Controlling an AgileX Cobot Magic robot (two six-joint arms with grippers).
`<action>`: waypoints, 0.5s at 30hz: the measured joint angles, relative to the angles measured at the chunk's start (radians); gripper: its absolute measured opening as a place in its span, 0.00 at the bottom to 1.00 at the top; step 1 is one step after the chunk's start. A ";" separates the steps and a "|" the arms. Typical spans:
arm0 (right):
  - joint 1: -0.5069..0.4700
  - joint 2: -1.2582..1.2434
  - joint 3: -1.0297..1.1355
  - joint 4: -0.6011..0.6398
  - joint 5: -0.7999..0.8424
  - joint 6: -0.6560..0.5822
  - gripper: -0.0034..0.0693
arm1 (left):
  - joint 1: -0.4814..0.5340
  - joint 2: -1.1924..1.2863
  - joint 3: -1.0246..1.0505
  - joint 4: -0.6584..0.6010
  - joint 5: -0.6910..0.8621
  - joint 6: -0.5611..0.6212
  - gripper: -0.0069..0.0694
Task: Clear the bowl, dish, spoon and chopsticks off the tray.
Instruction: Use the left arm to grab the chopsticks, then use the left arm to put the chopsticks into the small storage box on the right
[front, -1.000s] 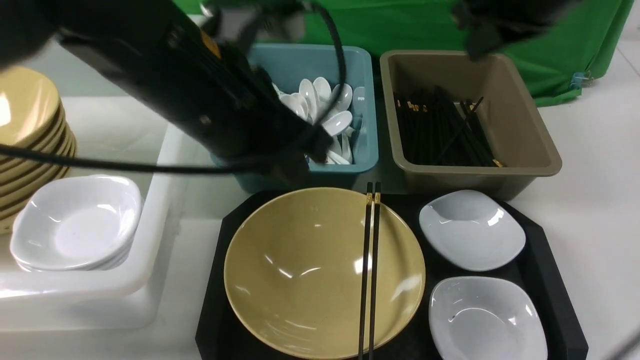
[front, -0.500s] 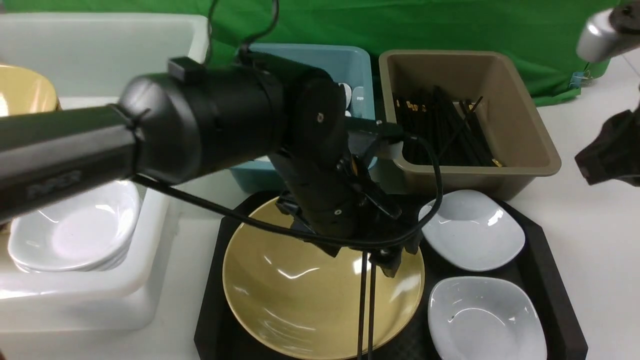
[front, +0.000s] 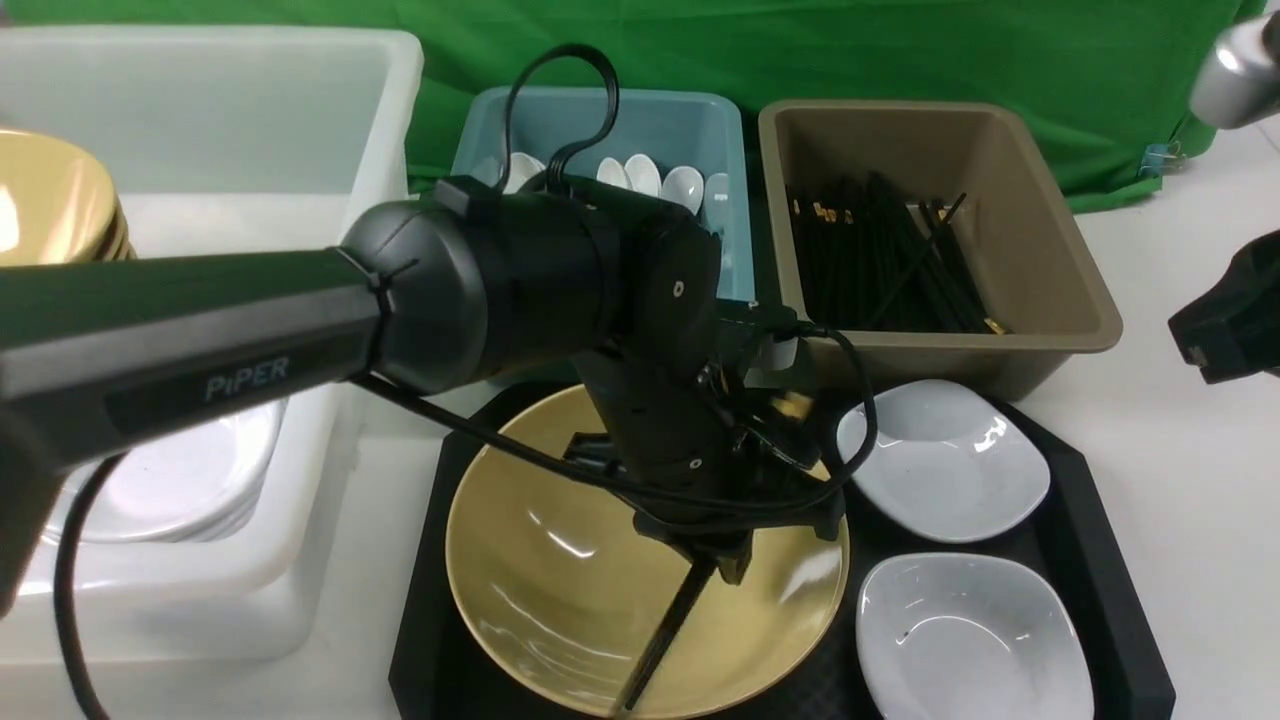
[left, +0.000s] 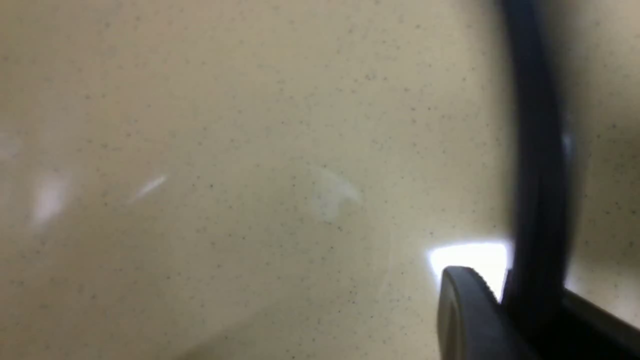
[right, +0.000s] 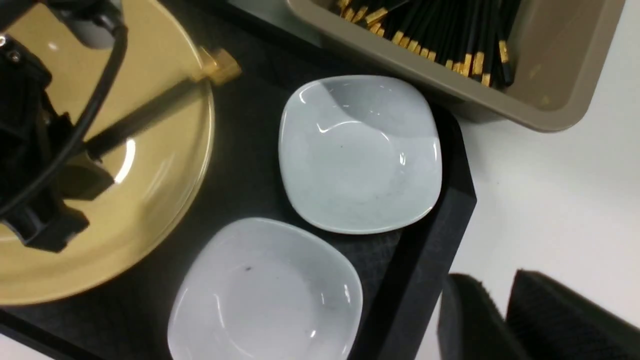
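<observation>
The mustard-yellow bowl (front: 560, 580) sits on the left of the black tray (front: 1095, 540). My left gripper (front: 725, 555) is over the bowl, shut on the black chopsticks (front: 660, 635). They slant from the bowl's near rim up to their gold ends (front: 795, 405). The left wrist view shows a chopstick (left: 537, 150) between my fingers (left: 465, 305) over the bowl's inside (left: 225, 175). Two white dishes (front: 945, 460) (front: 975, 640) lie on the tray's right. No spoon shows on the tray. My right gripper (right: 492, 285) is partly open and empty over the table beside the tray (right: 430, 250).
A teal bin (front: 720, 120) with white spoons and a brown bin (front: 1050, 240) with several chopsticks stand behind the tray. A white bin (front: 330, 430) on the left holds stacked yellow bowls (front: 50, 200) and white dishes (front: 180, 480).
My left arm came down over the bowl and shut on the chopsticks. They have swung from straight across the bowl to a slant, gold ends raised. The right arm moved off to the right.
</observation>
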 joint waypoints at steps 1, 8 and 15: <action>0.000 -0.009 0.002 0.000 -0.001 -0.002 0.22 | 0.000 0.000 -0.006 0.000 0.003 0.005 0.11; 0.000 -0.085 0.002 0.000 -0.006 -0.016 0.22 | 0.000 0.000 -0.180 0.005 0.054 0.055 0.09; 0.000 -0.125 0.002 0.016 -0.038 -0.021 0.22 | 0.000 0.017 -0.426 0.068 -0.026 0.075 0.09</action>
